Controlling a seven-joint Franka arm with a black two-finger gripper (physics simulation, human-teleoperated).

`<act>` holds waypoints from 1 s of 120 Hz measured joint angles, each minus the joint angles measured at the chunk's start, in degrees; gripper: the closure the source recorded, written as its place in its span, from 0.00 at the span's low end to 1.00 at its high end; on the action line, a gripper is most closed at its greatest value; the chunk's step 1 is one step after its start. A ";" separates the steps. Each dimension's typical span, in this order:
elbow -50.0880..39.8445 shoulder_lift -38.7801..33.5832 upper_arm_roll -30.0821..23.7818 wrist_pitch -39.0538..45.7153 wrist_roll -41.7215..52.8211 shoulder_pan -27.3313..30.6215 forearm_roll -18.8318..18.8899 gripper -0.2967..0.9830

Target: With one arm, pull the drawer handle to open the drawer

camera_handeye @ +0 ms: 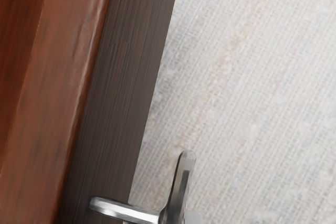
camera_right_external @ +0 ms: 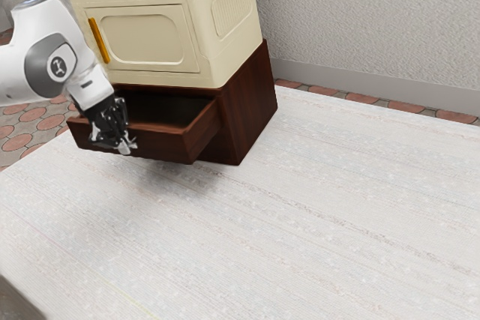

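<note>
Drawer (camera_right_external: 161,145), brown, partly open. Handle (camera_handeye: 181,182), metal, at the pincer (camera_right_external: 118,142) (open or closed: cannot tell). Note: best drawn straight outward, steadily, without twist.

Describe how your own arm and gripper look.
My arm is white and smoothly rounded, with a dark grey panel bearing a small white emblem on a dark round patch. My gripper is black, with angular, jointed-looking parts.
</note>
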 joint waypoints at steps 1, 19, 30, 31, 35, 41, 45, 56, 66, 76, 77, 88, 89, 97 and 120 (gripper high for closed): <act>-0.09 -0.10 -0.06 -0.09 -0.03 0.07 0.00 0.82; -2.45 -2.16 -0.19 -1.20 -0.50 0.55 -0.03 0.83; -4.04 -3.64 -0.51 -1.62 -0.73 1.10 -0.04 0.83; -4.20 -3.79 -0.62 -1.66 -0.75 1.23 -0.04 0.83; -4.85 -4.42 -1.08 -1.80 -0.83 1.77 -0.04 0.83; -5.79 -5.33 -2.12 -1.98 -0.93 2.97 -0.04 0.83; -6.53 -5.97 0.46 -2.06 -1.00 0.48 -0.05 0.83; -8.15 -7.54 0.27 -2.30 -1.17 0.85 -0.05 0.82; -9.07 -8.51 -0.28 -2.33 -1.30 1.34 -0.01 0.82; -9.27 -8.88 -0.28 -2.34 -1.41 1.40 0.14 0.78; -9.28 -8.96 -0.33 -2.38 -1.42 1.42 0.17 0.77; -8.93 -9.84 -0.56 -2.86 -1.51 1.37 0.46 0.69; -8.87 -9.96 -0.56 -2.90 -1.52 1.31 0.50 0.68; -7.74 -11.22 -0.42 -3.05 -1.58 -0.80 0.92 0.57; -4.55 -13.64 -0.84 -3.30 -1.88 -3.07 1.21 0.37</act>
